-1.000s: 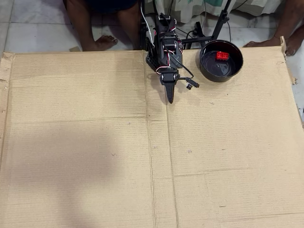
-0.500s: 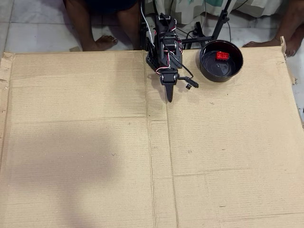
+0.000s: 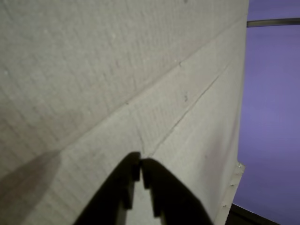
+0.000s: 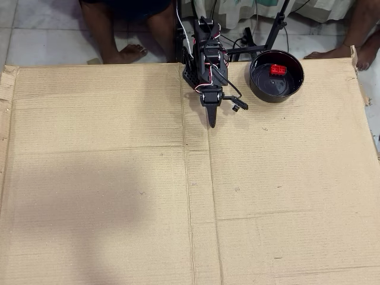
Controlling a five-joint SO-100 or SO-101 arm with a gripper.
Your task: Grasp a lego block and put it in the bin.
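Note:
In the overhead view a small red lego block (image 4: 277,69) lies inside the round black bin (image 4: 276,76) at the back right of the cardboard. My gripper (image 4: 211,123) hangs folded near the arm's base, left of the bin, pointing toward the front. It is shut with nothing in it. The wrist view shows the two dark fingers (image 3: 126,187) closed together at their tips (image 3: 140,161) above bare cardboard. Neither the block nor the bin appears in the wrist view.
A large cardboard sheet (image 4: 119,196) covers the floor, with creases and a shadow on its left half. Bare feet (image 4: 127,53) of people and a black stand (image 4: 274,29) sit beyond the back edge. A small camera is mounted beside the gripper.
The arm has barely shifted; the gripper drew back very slightly toward the base. The block stays in the bin.

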